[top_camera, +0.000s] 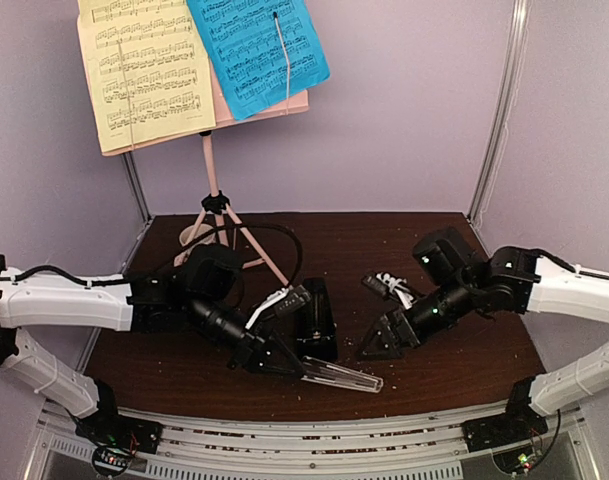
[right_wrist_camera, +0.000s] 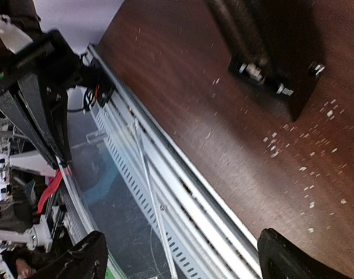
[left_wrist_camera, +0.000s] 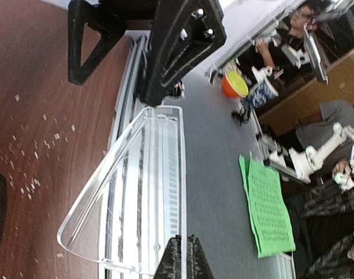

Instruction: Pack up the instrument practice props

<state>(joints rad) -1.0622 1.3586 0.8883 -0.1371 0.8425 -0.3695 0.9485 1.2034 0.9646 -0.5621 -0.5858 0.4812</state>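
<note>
The pink music stand (top_camera: 212,170) stands at the back left on tripod legs, carrying a yellow page (top_camera: 144,70) and a blue page (top_camera: 256,48). The black metronome (top_camera: 317,320) lies on the wooden table (top_camera: 454,370) between the arms; the right wrist view shows it (right_wrist_camera: 270,52) too. Its clear plastic cover (top_camera: 342,376) is off it, near the front edge. My left gripper (top_camera: 284,360) is shut on one edge of that cover (left_wrist_camera: 130,192), fingertips (left_wrist_camera: 177,258) pinched together. My right gripper (top_camera: 377,346) is open just right of the cover, holding nothing; its fingers (right_wrist_camera: 293,258) stand wide apart.
A black cable (top_camera: 284,240) loops by the stand's legs, next to a beige object (top_camera: 191,237). White crumbs (left_wrist_camera: 43,139) speckle the wood. A slotted metal rail (top_camera: 314,440) runs along the table's front edge. Purple walls close in the back and sides.
</note>
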